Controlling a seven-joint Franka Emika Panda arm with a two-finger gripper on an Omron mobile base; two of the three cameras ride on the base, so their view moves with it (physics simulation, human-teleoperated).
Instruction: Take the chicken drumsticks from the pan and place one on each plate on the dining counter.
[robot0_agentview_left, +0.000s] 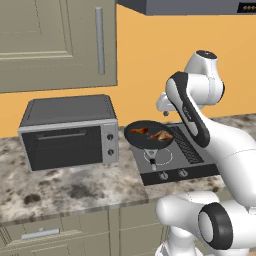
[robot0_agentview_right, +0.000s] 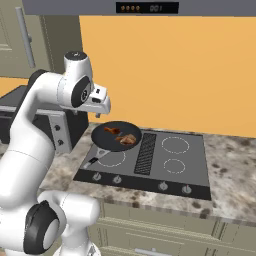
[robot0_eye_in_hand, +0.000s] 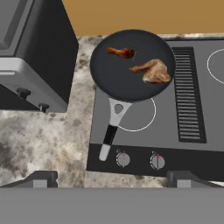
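Observation:
The black pan sits on the stove's back left burner, its handle pointing toward me. Two orange-brown chicken drumsticks lie in it, apart: a small one at the back and a bigger one to its right. The base views show the same pan with the meat inside. My gripper hovers well above the pan and the stove's front edge, open, fingertips wide apart with nothing between them. The plates and the dining counter are out of view.
A grey toaster oven stands on the granite worktop just left of the pan. The black cooktop has knobs along its front and a vent grille in the middle. Wall cabinets and a range hood hang overhead.

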